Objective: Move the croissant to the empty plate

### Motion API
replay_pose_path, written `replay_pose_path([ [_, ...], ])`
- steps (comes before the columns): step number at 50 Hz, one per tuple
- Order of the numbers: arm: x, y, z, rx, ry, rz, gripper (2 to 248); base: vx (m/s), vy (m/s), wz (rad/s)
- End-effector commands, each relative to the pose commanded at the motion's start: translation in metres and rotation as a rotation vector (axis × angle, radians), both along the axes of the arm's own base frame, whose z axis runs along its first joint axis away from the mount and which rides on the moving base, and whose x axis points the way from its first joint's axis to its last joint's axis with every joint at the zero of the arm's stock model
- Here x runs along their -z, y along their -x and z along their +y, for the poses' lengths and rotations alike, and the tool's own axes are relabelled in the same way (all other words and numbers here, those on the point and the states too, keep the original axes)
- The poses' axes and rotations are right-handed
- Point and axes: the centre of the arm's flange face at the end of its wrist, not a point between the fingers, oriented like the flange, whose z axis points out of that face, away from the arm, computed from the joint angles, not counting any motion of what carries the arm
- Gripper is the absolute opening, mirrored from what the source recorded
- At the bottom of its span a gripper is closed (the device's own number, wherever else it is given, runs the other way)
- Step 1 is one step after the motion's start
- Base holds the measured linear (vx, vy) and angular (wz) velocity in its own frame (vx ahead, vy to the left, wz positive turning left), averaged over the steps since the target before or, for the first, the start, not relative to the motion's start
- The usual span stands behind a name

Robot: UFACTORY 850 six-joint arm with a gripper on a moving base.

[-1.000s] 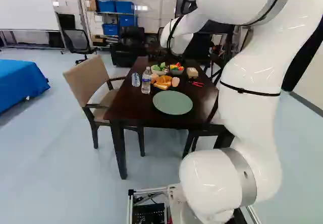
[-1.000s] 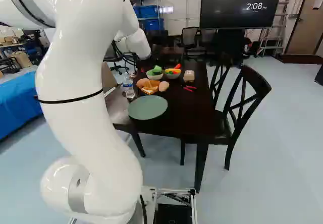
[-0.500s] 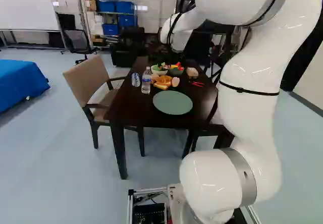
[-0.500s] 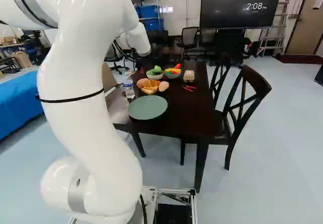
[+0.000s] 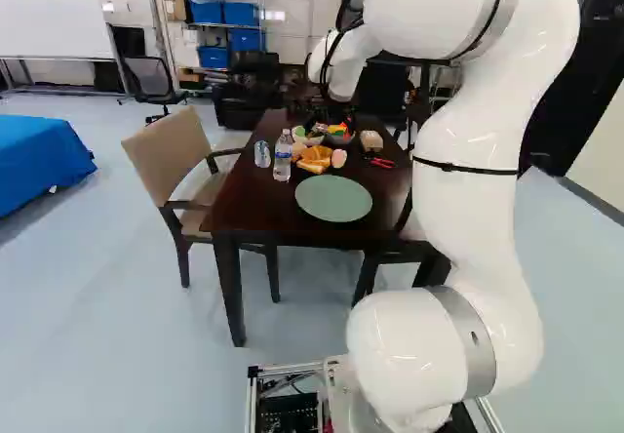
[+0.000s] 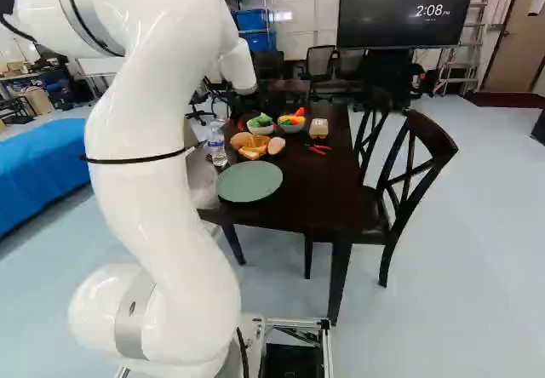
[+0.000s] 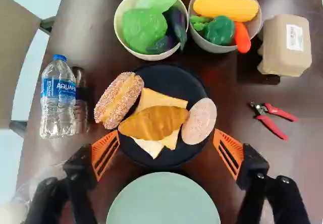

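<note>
Two plates (image 7: 163, 201) — two bowls (image 7: 151, 57) — one croissant (image 7: 154, 123).

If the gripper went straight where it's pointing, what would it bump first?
The open gripper would probably meet the croissant first, on the black plate. It lies ahead between the fingers, though I can't tell how far.

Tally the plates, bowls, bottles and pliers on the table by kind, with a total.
Plates: 2 (green plate, black plate)
Bowls: 2 (cream bowl, gray bowl)
Water bottle: 1
Pliers: 1
Total: 6
</note>
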Motion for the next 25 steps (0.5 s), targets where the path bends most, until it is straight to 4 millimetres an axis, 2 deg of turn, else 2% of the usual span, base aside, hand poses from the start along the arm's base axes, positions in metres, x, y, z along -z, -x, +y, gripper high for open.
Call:
replay_pose_path([
  [16, 0.003, -0.023, 0.005, -0.007, 0.0, 0.017, 247, 0.0, 0.0, 0.0],
  [25, 0.003, -0.024, 0.005, -0.007, 0.0, 0.017, 247, 0.0, 0.0, 0.0],
])
